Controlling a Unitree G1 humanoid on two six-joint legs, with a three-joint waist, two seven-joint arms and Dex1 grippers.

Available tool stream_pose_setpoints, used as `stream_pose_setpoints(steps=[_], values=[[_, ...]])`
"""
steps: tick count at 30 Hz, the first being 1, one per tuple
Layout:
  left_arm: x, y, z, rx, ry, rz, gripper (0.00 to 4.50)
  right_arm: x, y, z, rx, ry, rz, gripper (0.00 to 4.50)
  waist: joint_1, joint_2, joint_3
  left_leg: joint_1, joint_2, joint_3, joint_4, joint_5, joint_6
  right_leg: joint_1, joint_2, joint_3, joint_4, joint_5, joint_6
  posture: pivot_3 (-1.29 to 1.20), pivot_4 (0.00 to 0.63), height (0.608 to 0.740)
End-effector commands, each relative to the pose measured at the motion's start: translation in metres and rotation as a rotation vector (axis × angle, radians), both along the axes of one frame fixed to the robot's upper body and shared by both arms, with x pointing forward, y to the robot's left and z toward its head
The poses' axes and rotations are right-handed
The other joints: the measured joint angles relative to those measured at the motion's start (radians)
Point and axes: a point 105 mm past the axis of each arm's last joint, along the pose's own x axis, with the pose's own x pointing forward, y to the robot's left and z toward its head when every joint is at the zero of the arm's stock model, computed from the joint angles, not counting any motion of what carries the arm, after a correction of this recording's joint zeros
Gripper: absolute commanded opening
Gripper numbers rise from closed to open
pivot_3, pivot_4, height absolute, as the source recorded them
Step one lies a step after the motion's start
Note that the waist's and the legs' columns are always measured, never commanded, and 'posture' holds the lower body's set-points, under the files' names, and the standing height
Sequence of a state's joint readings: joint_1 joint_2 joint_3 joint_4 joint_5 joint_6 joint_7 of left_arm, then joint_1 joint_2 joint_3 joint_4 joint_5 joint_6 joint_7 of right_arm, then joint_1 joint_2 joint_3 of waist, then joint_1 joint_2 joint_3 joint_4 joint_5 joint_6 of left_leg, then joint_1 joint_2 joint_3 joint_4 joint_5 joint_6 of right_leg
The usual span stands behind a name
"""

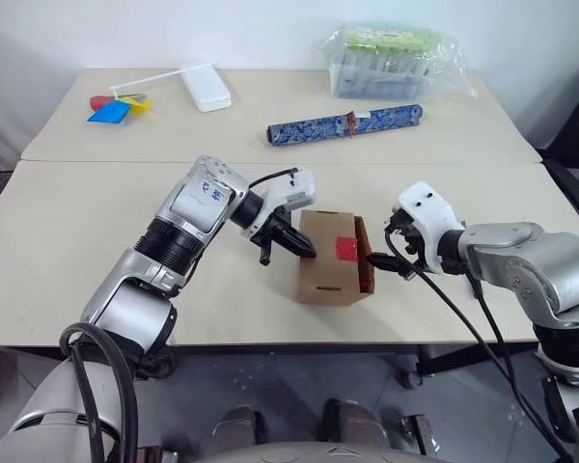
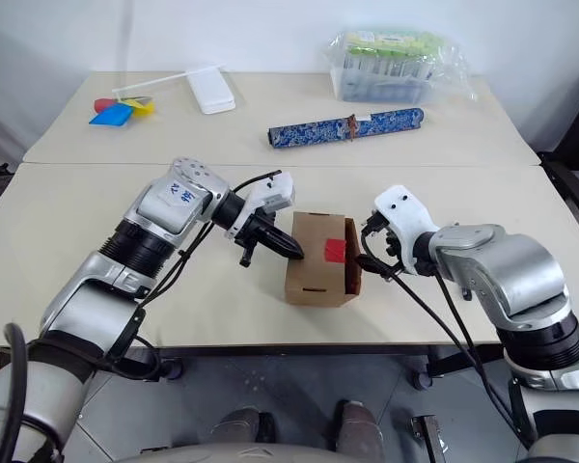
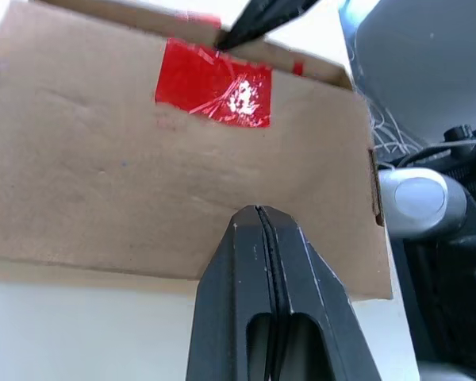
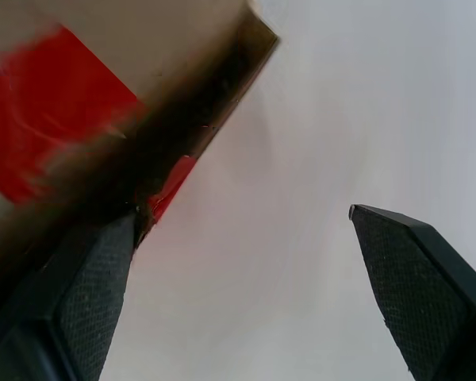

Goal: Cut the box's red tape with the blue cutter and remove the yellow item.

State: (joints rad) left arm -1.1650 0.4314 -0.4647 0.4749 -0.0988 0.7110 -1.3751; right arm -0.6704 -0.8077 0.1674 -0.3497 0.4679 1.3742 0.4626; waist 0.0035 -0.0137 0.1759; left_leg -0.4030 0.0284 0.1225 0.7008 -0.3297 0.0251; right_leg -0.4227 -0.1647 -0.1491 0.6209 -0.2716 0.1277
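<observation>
Box (image 1: 334, 258) near the desk (image 1: 77, 241) front edge, red tape (image 1: 346, 248) on top. Left gripper (image 1: 288, 243), fingers closed, presses its left side; right gripper (image 1: 386, 258), fingers spread wide, sits at its right flap. Risk: a one-sided push could slide or tip the box.

Two beige tables (image 1: 77, 280) pushed together with a seam ahead of the claws, plain white wall (image 1: 270, 29) beyond, grey floor (image 1: 444, 405) below the near edge
</observation>
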Motion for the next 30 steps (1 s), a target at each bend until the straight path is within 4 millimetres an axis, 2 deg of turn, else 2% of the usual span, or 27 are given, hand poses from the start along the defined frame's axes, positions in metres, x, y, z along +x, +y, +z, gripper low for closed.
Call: stream_pose_setpoints(steps=[1, 8, 12, 15, 18, 24, 27, 30], values=[[-0.002, 0.008, -0.017, 0.077, 0.018, 0.020, 0.00, -0.005, -0.014, -0.021, -0.065, 0.080, -0.017, 4.41, -0.001, 0.000, 0.000, 0.000, 0.000, 0.000, 0.000, 0.000, 0.000, 0.000, 0.000, 0.000, 0.000, 0.000, 0.000, 0.00, 0.150, 0.740], [-0.001, 0.010, -0.023, 0.112, 0.011, 0.029, 0.00, -0.001, -0.018, -0.029, -0.085, 0.096, 0.001, 4.41, -0.005, 0.001, 0.000, 0.000, 0.000, 0.001, 0.000, 0.000, 0.000, -0.001, 0.000, 0.000, 0.000, 0.000, 0.000, 0.00, 0.150, 0.740], [0.000, 0.008, -0.023, 0.124, 0.004, 0.031, 0.00, 0.002, -0.021, -0.027, -0.097, 0.087, 0.008, 4.41, -0.005, 0.001, 0.000, 0.001, 0.000, 0.000, 0.000, 0.000, 0.000, 0.000, 0.000, 0.001, 0.000, 0.000, 0.000, 0.00, 0.150, 0.740], [0.000, 0.009, -0.024, 0.129, 0.001, 0.027, 0.00, 0.001, -0.029, -0.016, -0.074, 0.077, 0.001, 4.41, -0.004, 0.001, 0.000, 0.001, 0.000, 0.000, 0.001, 0.000, 0.000, 0.000, 0.000, 0.002, 0.000, 0.000, 0.000, 0.00, 0.150, 0.740], [0.001, 0.010, -0.023, 0.128, -0.003, 0.028, 0.00, -0.004, -0.035, 0.001, 0.040, 0.080, -0.005, 4.41, -0.002, 0.001, 0.000, 0.001, 0.000, 0.000, 0.001, 0.000, 0.000, 0.000, 0.000, 0.002, -0.001, 0.000, 0.000, 0.00, 0.150, 0.740], [0.000, 0.011, -0.022, 0.122, -0.007, 0.030, 0.00, -0.013, -0.046, 0.021, 0.169, 0.088, -0.038, 4.41, -0.003, 0.001, 0.000, 0.000, 0.000, 0.000, 0.001, 0.000, 0.001, 0.000, 0.000, 0.002, -0.001, 0.000, 0.000, 0.00, 0.150, 0.740], [0.000, 0.011, -0.021, 0.118, -0.009, 0.032, 0.00, -0.018, -0.037, 0.032, 0.276, 0.094, -0.033, 4.41, -0.002, 0.001, 0.000, 0.000, 0.000, -0.001, 0.000, 0.000, 0.001, 0.000, 0.000, 0.002, -0.001, 0.000, 0.000, 0.00, 0.150, 0.740], [-0.001, 0.010, -0.021, 0.116, -0.008, 0.031, 0.00, -0.020, -0.026, 0.024, 0.297, 0.114, -0.016, 4.41, -0.003, 0.001, -0.001, 0.001, 0.001, -0.001, 0.001, 0.000, 0.001, 0.000, 0.000, 0.002, 0.000, 0.000, 0.000, 0.00, 0.150, 0.740]])
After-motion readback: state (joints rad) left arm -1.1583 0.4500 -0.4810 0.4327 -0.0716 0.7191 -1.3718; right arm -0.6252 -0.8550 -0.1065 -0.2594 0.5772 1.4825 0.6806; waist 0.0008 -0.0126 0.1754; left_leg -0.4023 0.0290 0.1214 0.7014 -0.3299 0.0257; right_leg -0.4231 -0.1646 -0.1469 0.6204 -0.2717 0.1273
